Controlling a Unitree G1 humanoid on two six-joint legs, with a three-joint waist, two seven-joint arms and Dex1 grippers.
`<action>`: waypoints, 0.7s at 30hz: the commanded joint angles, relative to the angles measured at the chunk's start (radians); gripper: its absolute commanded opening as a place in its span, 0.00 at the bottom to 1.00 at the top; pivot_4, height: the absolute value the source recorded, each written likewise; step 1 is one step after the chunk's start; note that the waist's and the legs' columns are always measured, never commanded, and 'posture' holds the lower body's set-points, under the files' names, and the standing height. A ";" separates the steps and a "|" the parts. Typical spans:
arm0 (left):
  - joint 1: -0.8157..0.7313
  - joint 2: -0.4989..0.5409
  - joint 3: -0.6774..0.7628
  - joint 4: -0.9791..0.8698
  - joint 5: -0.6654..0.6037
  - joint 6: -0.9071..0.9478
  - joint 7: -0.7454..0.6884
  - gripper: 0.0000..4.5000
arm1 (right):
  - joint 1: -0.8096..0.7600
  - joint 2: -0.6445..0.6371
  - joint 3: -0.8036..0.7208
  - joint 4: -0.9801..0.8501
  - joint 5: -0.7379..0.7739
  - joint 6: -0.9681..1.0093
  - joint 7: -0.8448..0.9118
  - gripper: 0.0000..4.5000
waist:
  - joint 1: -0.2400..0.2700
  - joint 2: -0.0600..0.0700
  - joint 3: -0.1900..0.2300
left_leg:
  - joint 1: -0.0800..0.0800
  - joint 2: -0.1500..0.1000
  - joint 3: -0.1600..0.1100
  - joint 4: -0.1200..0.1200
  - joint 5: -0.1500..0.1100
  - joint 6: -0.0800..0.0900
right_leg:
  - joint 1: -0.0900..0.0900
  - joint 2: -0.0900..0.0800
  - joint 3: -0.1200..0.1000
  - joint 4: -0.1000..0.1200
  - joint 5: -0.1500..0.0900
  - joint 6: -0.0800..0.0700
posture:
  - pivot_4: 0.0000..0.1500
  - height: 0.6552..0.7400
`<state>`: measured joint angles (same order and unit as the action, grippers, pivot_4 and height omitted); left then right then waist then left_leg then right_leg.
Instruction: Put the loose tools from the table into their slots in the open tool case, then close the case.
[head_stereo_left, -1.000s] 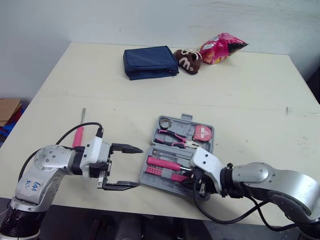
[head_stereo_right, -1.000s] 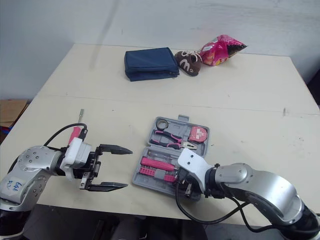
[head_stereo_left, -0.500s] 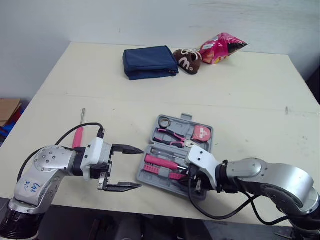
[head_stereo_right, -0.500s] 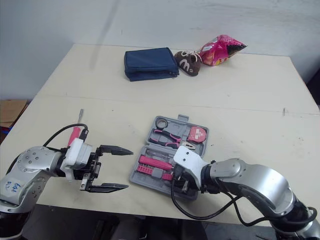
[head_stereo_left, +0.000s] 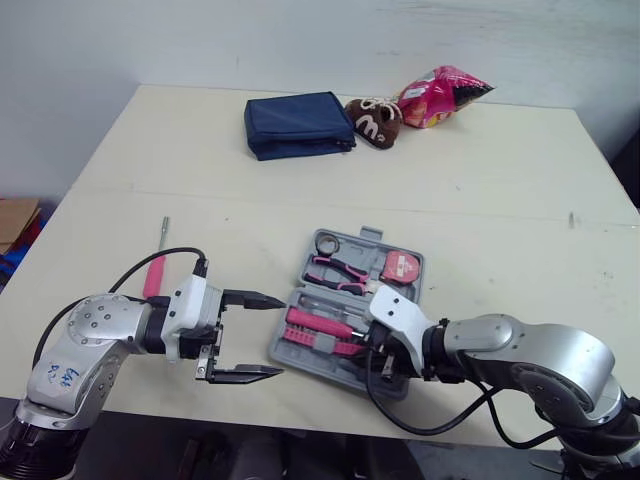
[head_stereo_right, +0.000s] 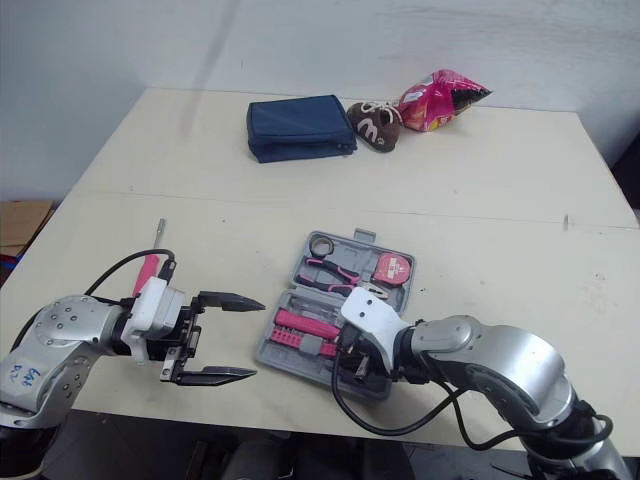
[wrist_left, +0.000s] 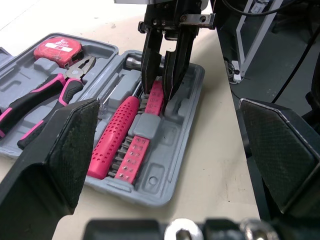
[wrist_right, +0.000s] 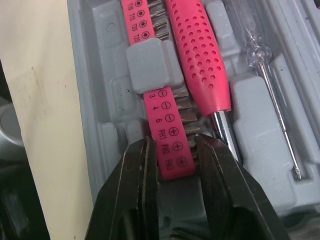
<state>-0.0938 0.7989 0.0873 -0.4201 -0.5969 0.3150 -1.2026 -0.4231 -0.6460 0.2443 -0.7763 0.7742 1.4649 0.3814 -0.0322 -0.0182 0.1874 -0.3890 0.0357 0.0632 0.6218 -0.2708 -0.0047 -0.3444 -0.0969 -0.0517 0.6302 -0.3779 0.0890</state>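
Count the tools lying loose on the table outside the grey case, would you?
1: a pink-handled screwdriver lies left of the tool case, just beyond the left arm. The arms could hide others.

Seen from the head, the right gripper (wrist_left: 160, 95) has its tips tucked behind its white wrist block, which also covers part of the right side of the tool case (head_stereo_left: 372, 237); the pinched end of the pink bit strip (wrist_right: 167, 130) vanishes between the black fingers (wrist_right: 132, 190). The loose pink screwdriver (head_stereo_left: 153, 280) on the table (head_stereo_left: 480, 180) is partly hidden behind the left arm's black cable, and the tape measure (head_stereo_left: 401, 267) label is too small to read. In the left wrist view the pliers (wrist_left: 60, 90) handles and part of the case run off the picture's edge.
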 joint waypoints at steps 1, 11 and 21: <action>0.012 0.012 0.029 -0.034 -0.016 -0.012 -0.002 1.00 | 0.005 0.014 0.002 -0.004 0.003 0.016 0.003 0.17 | 0.000 0.000 0.000 | 0.000 0.000 0.000 0.000 0.000 0.000 | 0.000 0.000 0.000 0.000 0.000 0.000 | 1.00 1.00; 0.029 0.014 0.043 -0.021 -0.011 -0.027 -0.010 1.00 | 0.028 -0.032 -0.149 -0.053 0.084 0.001 0.094 0.77 | 0.004 0.000 0.000 | -0.001 0.000 0.000 0.000 0.000 0.000 | 0.000 -0.001 0.000 -0.001 0.000 0.000 | 1.00 1.00; 0.046 -0.005 0.042 -0.008 0.008 -0.061 0.005 1.00 | 0.229 -0.115 -0.263 -0.026 0.024 -0.451 0.352 0.71 | 0.004 0.000 0.000 | -0.001 -0.001 0.000 0.000 -0.001 0.002 | 0.000 -0.001 -0.001 -0.002 0.000 0.000 | 1.00 1.00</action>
<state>-0.0503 0.8016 0.1188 -0.4168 -0.5902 0.2772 -1.2026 -0.2322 -0.7758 -0.0090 -0.7970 0.8388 1.1767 0.6587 -0.0284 -0.0181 0.1876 -0.3904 0.0344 0.0637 0.6216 -0.2717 -0.0032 -0.3442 -0.0975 -0.0523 0.6279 -0.3778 0.0893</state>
